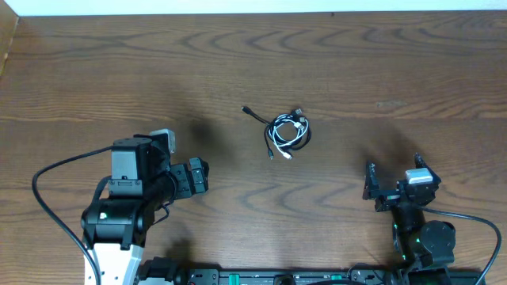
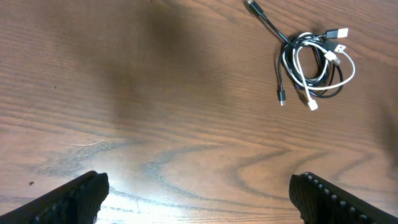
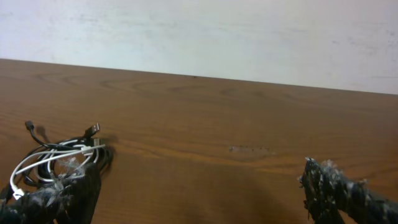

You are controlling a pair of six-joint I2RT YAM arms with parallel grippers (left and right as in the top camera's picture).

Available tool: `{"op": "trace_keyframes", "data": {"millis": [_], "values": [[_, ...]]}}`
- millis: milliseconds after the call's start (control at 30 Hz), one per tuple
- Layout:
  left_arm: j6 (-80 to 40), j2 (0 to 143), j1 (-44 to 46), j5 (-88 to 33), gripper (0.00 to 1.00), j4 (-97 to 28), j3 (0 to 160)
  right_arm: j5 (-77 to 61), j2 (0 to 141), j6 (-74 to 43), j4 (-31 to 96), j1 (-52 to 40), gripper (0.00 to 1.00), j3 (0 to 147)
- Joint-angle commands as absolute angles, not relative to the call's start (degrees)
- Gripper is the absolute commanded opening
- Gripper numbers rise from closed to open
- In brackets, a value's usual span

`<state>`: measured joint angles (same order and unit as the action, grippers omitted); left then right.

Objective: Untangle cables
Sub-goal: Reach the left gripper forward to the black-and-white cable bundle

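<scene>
White cable (image 1: pixel 282 131) and black cable (image 1: pixel 256 115) coiled together in one small tangle near centre of wooden surface (image 1: pixel 396 63), black plug end trailing out toward far left. Left tool (image 1: pixel 200 176) spread wide, empty, well apart from tangle. Right tool (image 1: pixel 371 183) also spread, empty, well apart from tangle

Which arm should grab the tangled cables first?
Probably the left. Its camera sees all the cables ahead of the open left fingers, and the black cable trails toward that side. The right fingers are open too, but one partly hides the cables.
</scene>
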<state>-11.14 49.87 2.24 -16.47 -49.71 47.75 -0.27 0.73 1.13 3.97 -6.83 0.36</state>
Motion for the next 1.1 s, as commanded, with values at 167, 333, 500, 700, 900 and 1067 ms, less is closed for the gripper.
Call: {"op": "trace_keyframes", "data": {"millis": [167, 333, 500, 700, 900, 1067], "values": [[-14.35, 50.11, 1.96, -17.63, 0.98, -45.69, 48.56, -2.92, 1.06, -10.24, 4.19, -7.27, 0.99, 1.10], [-14.76, 50.22, 2.26, -18.83, 0.98, -42.96, 48.58, -3.01, 3.57, -13.76, 12.40, -7.27, 0.99, 6.94], [-14.74, 52.10, 5.19, -18.74, 0.98, -40.95, 49.01, -3.86, 10.85, -16.29, 21.21, -7.29, 0.99, 16.05], [-14.44, 59.57, 10.74, -13.30, 0.98, -40.84, 53.30, -6.44, 24.60, -16.21, 27.40, -7.29, 0.99, 26.11], [-13.17, 72.71, 16.03, -12.49, 0.98, -41.01, 61.78, -6.37, 43.88, -11.27, 37.71, -7.27, 0.99, 39.29], [-13.21, 80.93, 18.22, -12.38, 0.95, -39.92, 66.19, -7.18, 52.14, -8.75, 40.10, -7.27, 0.99, 45.41]]}}
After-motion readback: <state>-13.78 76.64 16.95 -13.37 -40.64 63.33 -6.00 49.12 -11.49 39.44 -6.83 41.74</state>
